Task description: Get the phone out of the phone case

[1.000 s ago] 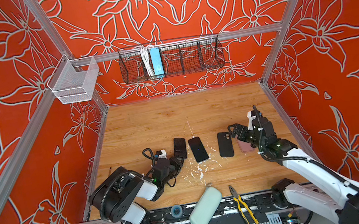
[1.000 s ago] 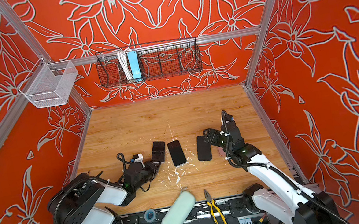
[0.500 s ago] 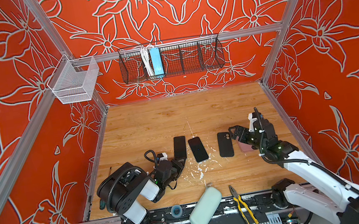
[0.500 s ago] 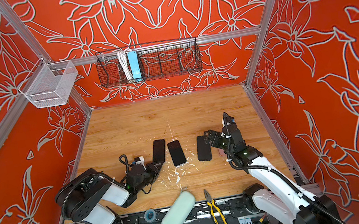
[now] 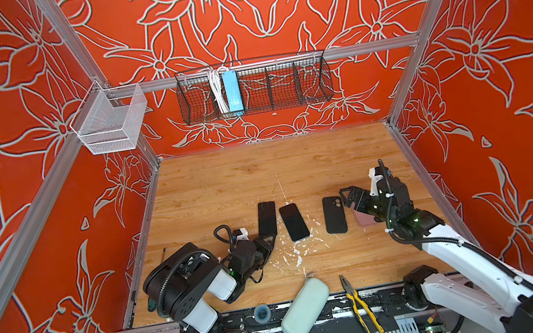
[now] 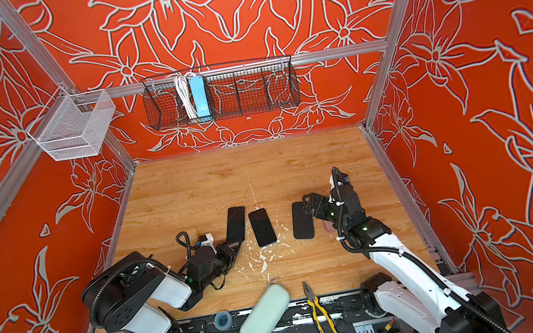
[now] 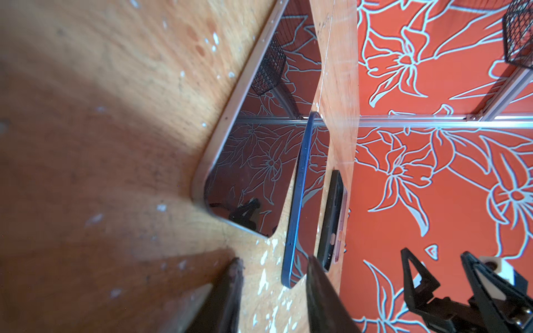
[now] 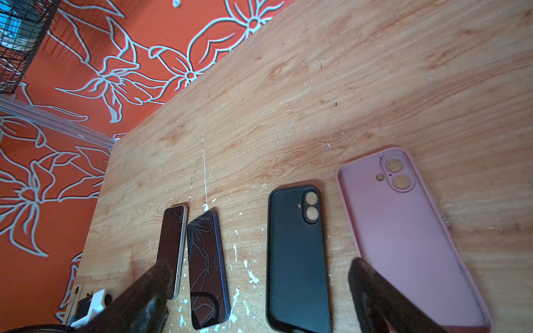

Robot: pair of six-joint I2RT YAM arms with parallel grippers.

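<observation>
Phones lie bare on the table [image 5: 258,168]: silver phone [image 5: 266,218] and blue phone [image 5: 294,221] are face up just beside each other, front-left of centre. Black case [image 5: 334,214] and pink case [image 8: 403,230] sit to their right, insides up, apart from the phones. Surface is wood-grain board with white flecks around the blue phone. Orange floral walls [image 5: 268,9] on three sides, aluminium rails along the edges. Back half of the board is open wood. Left gripper [image 7: 271,259] is low at the silver phone's near end, jaws parted, gripping nothing. Right gripper [image 8: 259,266] is over the cases, jaws spread wide, holding nothing. Wire basket [image 5: 281,88] on the back wall holds power strip [image 5: 232,90] and cable [image 5: 216,91] in one left-of-middle bay. Mesh bin [image 5: 108,128] hangs on the left rail. Pouch [image 5: 305,309], pliers [image 5: 359,305] and tape roll [image 5: 261,313] are on the front rail.
</observation>
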